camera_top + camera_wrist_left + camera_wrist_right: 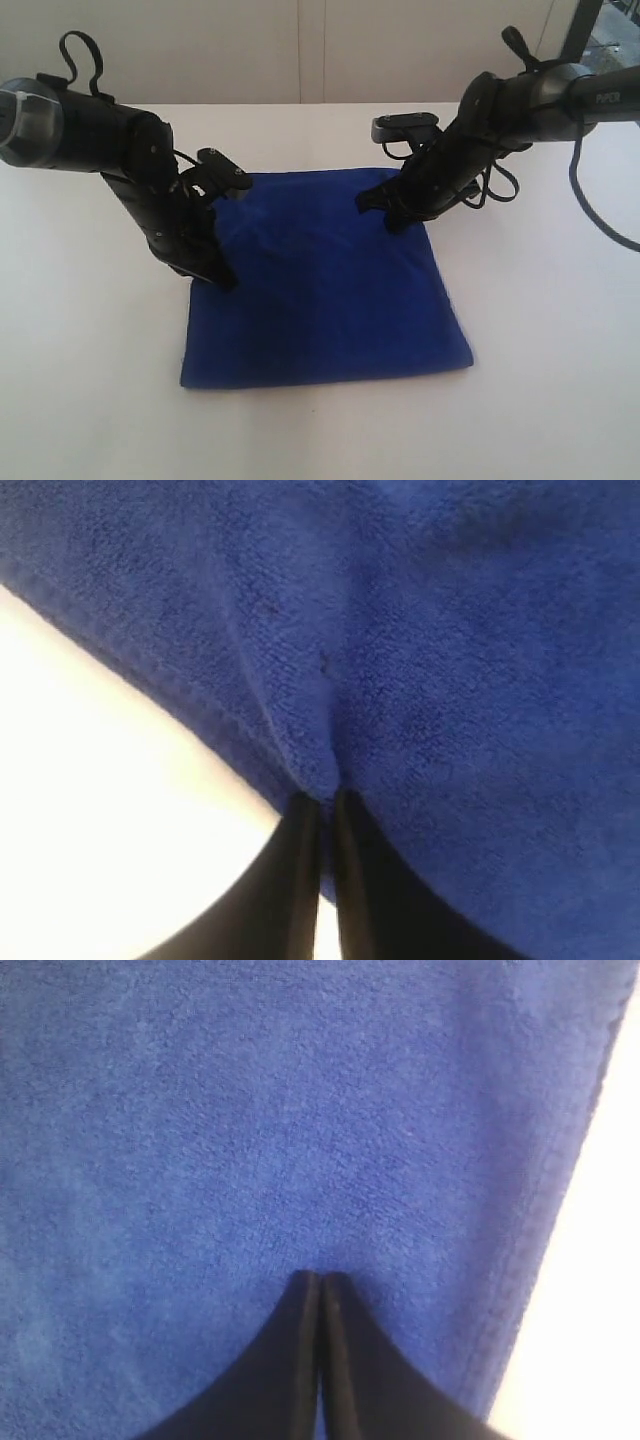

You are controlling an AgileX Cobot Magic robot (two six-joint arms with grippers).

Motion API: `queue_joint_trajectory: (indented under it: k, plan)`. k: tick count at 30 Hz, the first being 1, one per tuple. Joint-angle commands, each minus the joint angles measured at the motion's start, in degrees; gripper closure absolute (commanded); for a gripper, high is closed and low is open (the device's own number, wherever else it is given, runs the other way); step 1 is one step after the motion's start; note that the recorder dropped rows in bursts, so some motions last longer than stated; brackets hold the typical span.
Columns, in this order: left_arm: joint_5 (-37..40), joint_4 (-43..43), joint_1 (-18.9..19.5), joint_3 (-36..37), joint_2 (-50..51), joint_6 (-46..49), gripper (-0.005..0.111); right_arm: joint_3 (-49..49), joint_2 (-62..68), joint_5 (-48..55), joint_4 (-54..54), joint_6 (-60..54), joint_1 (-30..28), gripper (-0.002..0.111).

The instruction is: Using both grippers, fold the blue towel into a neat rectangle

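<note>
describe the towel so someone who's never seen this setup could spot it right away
On the white table, midway between the two black arms, lies the blue towel. It is the only soft, coloured thing there: a flat deep-blue cloth, while everything around it is black or white.

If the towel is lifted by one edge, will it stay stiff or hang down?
Probably floppy: the towel puckers into a ridge at the left tool, so it would likely sag when lifted. It seems light, as it lies thin and flat on the table. Its fuzzy pile should grip, not slip.
</note>
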Motion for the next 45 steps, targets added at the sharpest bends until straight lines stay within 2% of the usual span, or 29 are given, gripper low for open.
queue_joint_trajectory:
  k: [1, 10, 15, 22, 26, 29, 32, 41, 45]
  plan:
    - [4.2, 1.5, -0.2, 0.0, -0.5, -0.3, 0.090, -0.4, 0.1, 0.0, -0.1, -0.4, -0.2, 0.108]
    - [4.1, 4.7, -0.2, 0.0, -0.5, -0.3, 0.056, -0.4, 0.1, 0.1, -0.1, -0.4, -0.2, 0.108]
    - [4.1, 6.6, -0.2, -0.2, -1.4, -0.3, 0.043, -0.4, -0.7, 0.1, -0.1, -0.4, -0.2, 0.108]
    - [4.3, 7.9, -0.2, -4.6, -6.6, -0.3, 0.040, -0.4, -5.8, 0.1, -0.1, -0.6, -0.2, 0.108]
    - [0.6, 7.9, -0.2, -6.8, -7.6, -2.1, 0.040, -0.4, -8.1, 0.2, -0.1, -0.8, -0.2, 0.108]
    - [-4.7, 7.9, -0.2, -6.8, -5.8, -4.5, 0.044, -0.4, -8.5, 1.4, -0.1, -0.9, -0.2, 0.108]
    - [-7.4, 7.9, -0.2, -6.7, -2.2, -5.4, 0.054, -0.3, -8.5, 3.2, -0.3, -1.1, -0.2, 0.108]
    - [-12.8, 7.9, -0.2, -6.7, 5.2, -5.3, 0.087, -0.3, -8.5, 6.4, -1.2, -2.2, -0.2, 0.108]
    - [-13.2, 8.8, -0.1, -6.7, 6.4, -5.1, 0.096, -0.3, -8.5, 6.8, -2.7, -2.3, -0.2, 0.108]
